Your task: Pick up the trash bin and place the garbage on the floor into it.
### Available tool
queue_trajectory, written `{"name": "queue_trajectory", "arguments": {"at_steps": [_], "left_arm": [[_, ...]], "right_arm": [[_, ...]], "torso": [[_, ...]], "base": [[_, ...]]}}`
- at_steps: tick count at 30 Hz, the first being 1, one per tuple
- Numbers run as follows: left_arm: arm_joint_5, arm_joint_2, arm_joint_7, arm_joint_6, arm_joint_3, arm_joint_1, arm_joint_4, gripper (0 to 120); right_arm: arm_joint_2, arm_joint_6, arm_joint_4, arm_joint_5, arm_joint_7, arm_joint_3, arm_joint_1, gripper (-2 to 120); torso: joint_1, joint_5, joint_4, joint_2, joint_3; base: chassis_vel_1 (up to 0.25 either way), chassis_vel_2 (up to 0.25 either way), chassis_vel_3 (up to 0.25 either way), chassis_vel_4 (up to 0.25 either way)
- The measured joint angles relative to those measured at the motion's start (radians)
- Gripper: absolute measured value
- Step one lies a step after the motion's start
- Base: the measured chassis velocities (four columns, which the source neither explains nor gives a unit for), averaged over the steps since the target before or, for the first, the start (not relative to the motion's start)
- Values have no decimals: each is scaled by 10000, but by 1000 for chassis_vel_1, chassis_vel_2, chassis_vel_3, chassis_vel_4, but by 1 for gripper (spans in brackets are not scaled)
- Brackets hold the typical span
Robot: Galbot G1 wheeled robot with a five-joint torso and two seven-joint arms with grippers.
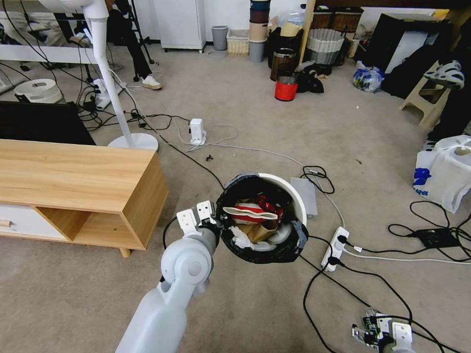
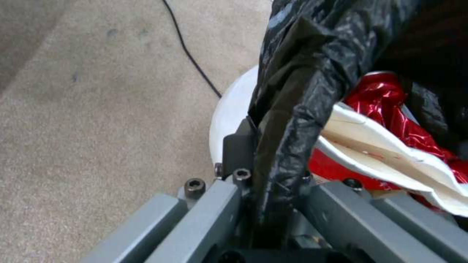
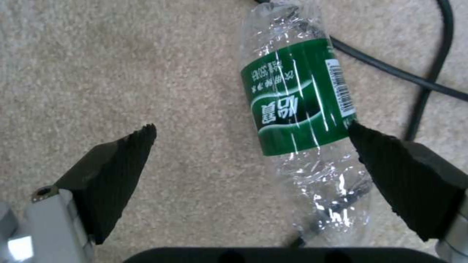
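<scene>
My left gripper [image 1: 212, 220] is clamped on the rim of the trash bin [image 1: 294, 196] — the left wrist view shows my fingers [image 2: 239, 146] pinching the rim and the crinkly black bag [image 2: 292, 109] folded over it. The bin hangs tilted from that grip, its mouth turned up toward my head camera. Inside it lie a red-and-white wrapper [image 1: 250, 213], a crumpled brown paper bag [image 1: 257, 230] and white tissue [image 1: 240, 239].

My right gripper [image 3: 251, 135] is low over the carpet, nearer me than the bin and off to its right, fingers spread wide. Between them lies a clear plastic bottle with a green label [image 3: 292, 109], flat on the carpet; one pad [image 3: 385, 160] is just at its side, the other [image 3: 122, 157] well apart. A black cable [image 3: 414, 76] runs just beside the bottle.

Left of the bin stands a wooden cabinet [image 1: 73, 176]; a white power strip [image 1: 335, 245] lies to the bin's right.
</scene>
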Motion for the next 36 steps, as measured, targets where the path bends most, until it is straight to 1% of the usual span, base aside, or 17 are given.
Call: {"name": "queue_trajectory", "arguments": {"at_steps": [4, 6, 8, 10, 14, 17, 18, 21, 24, 26, 29, 36], "left_arm": [[-72, 106, -40, 0, 5, -8, -89, 0], [-105, 147, -58, 0, 6, 1, -148, 0], [-112, 163, -63, 0, 5, 9, -169, 0], [-193, 260, -108, 0, -7, 37, -252, 0], [-286, 405, -130, 0, -46, 58, -307, 0], [-301, 477, -130, -21, -81, 55, -295, 0], [-301, 431, -129, -32, -86, 29, -261, 0], [-303, 343, -117, -37, -66, -20, -230, 0], [-303, 297, -116, -39, -38, -55, -186, 0], [-292, 224, -112, -39, 2, -151, -75, 0], [-288, 148, -107, -40, 19, -238, 11, 0], [-274, 6, -100, -40, 66, -374, 180, 0]], "right_arm": [[188, 8, 59, -89, 25, -201, 64, 100], [414, 45, -72, -229, 42, -349, 171, 100], [482, 55, -119, -271, 43, -379, 211, 100], [729, 103, -331, -407, 44, -493, 416, 100], [747, 146, -362, -439, 39, -500, 505, 100], [526, 153, -264, -392, 34, -437, 450, 100], [411, 172, -205, -384, 35, -377, 383, 100], [319, 194, -96, -375, 34, -273, 291, 100], [241, 195, 76, -336, 40, -180, 191, 100], [-11, 196, 413, -211, 74, -34, -109, 100], [-198, 205, 598, -158, 77, 141, -344, 100], [-451, 216, 896, 8, 61, 429, -608, 100]], "torso": [[0, -3, 0, 0, 0], [0, -3, 0, 0, 0], [0, -4, 0, 0, -1], [-1, -6, -1, 1, -2], [0, 0, 1, 1, -1], [0, 7, 3, 0, 0], [0, 1, 1, 0, 0], [0, 4, -2, 0, 0], [0, 3, 0, 0, 0], [0, 3, 0, 0, 0], [0, 1, -1, 0, 0], [0, 2, 0, 0, 0]], "base": [[0, 0, 0, 0], [0, 0, 0, 0], [0, 0, 0, 0], [0, 0, 0, 0], [0, 0, 0, 0], [0, 0, 0, 0], [0, 0, 0, 0], [0, 0, 0, 0], [0, 0, 0, 0], [0, 0, 0, 0], [0, 0, 0, 0], [0, 0, 0, 0]]}}
